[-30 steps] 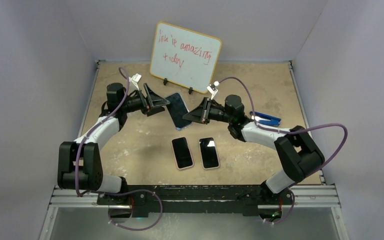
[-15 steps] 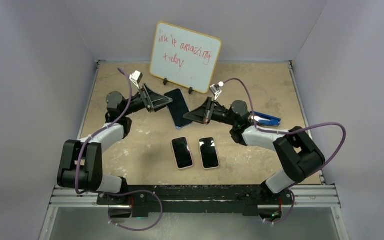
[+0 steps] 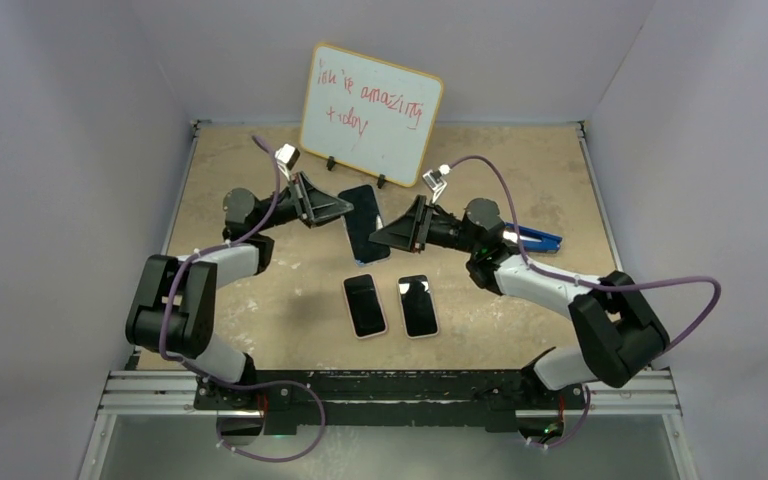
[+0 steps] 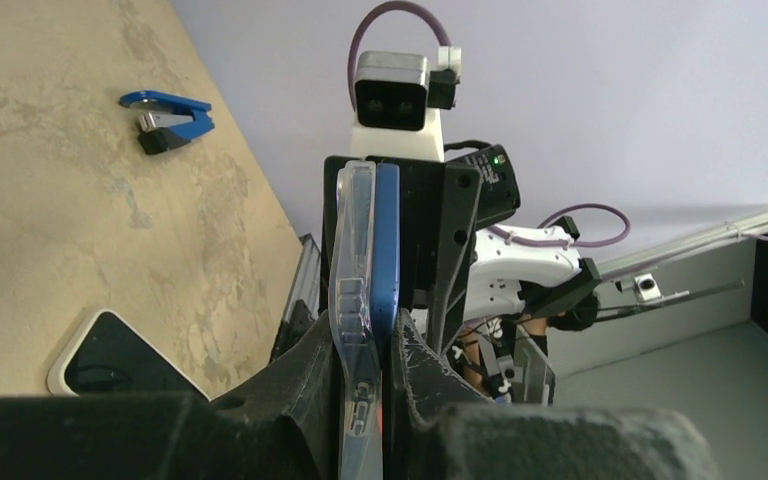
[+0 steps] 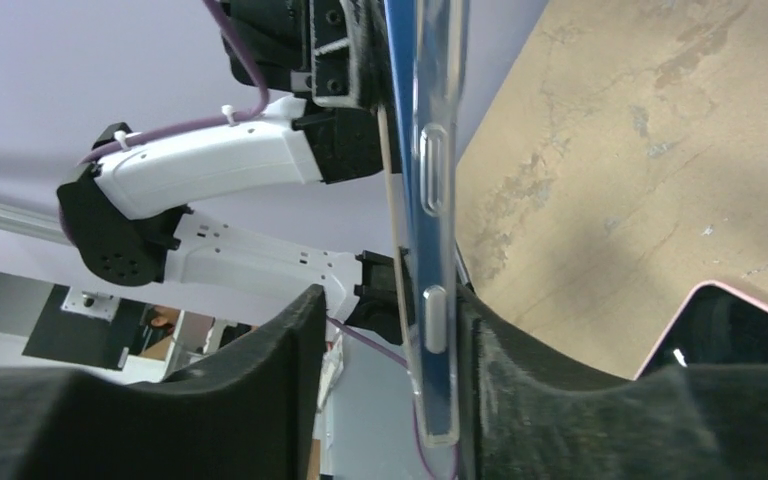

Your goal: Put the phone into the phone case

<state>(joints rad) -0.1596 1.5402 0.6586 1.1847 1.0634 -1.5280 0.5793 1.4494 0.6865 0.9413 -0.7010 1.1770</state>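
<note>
A blue phone sitting in a clear phone case hangs above the table's middle, between both grippers. My left gripper is shut on its left edge. In the left wrist view the clear case and blue phone stand edge-on, pinched between my left gripper's pads. My right gripper is at the phone's right edge. In the right wrist view the case leans against one finger of my right gripper. The other finger stands well apart, so the jaws are open.
Two more phones lie screen up side by side nearer the arm bases. A whiteboard with red writing stands at the back. A blue stapler lies on the table by the right arm.
My left gripper has shut on the phone and case. My right gripper has let go and opened. The phone has swung only slightly and is still slanted in the top view.
</note>
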